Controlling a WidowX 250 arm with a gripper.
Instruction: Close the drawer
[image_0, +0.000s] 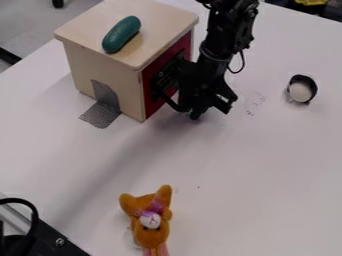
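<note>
Probably the closing is almost or fully done, because the red front of the drawer (152, 103), just beside the gripper (204, 104) and on the near side of the wooden box (83, 67), seems to lie level with the box's edges. However, the gripper and the arm (230, 30) cover much of this front, so I cannot be certain that no small gap is left, and I also cannot tell whether the gripper is open or closed. If some gap remains, one gentle push toward the box should finish the work.
</note>
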